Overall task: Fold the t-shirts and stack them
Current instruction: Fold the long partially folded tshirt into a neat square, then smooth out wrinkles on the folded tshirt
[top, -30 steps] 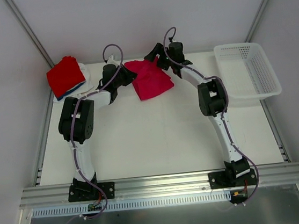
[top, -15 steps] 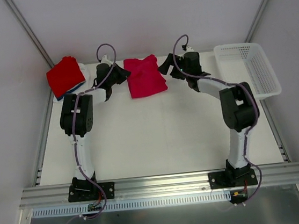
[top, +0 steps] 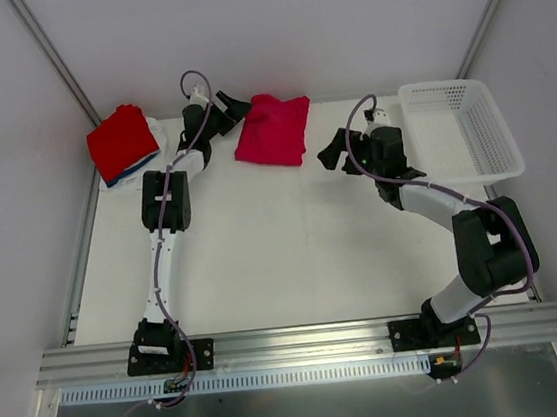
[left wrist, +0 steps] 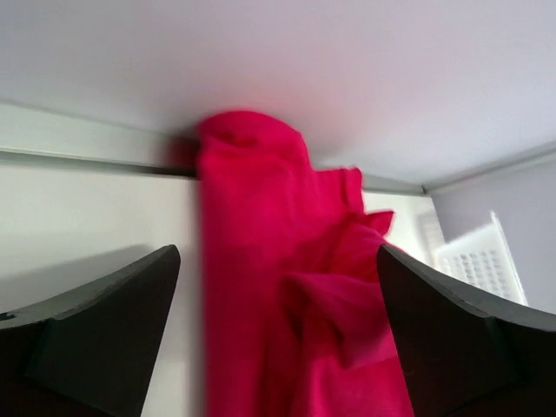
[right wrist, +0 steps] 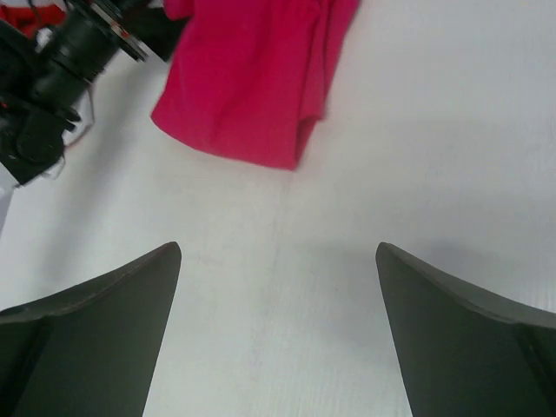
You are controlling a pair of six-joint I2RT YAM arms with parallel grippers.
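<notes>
A crimson-pink t-shirt (top: 272,132) lies folded at the back of the table, its rear edge near the wall. My left gripper (top: 235,105) sits at its left edge, open. In the left wrist view the pink cloth (left wrist: 287,287) lies between the wide-apart fingers of the left gripper (left wrist: 278,254), and neither finger presses on it. My right gripper (top: 327,155) hovers open to the right of the shirt, nothing in it. In the right wrist view the shirt (right wrist: 252,78) lies ahead of the open right gripper (right wrist: 278,250). A folded bright red t-shirt (top: 122,141) tops a stack over blue (top: 139,167) and white (top: 161,141) ones at the back left.
A white mesh basket (top: 497,138) stands at the back right, close to my right arm. The back wall runs just behind the pink shirt. The left arm's wrist (right wrist: 65,56) shows at the upper left of the right wrist view.
The left gripper has opened and let go of the pink shirt. The shirt now lies flat, farther back. The right arm has drawn away to the right and nearer.
</notes>
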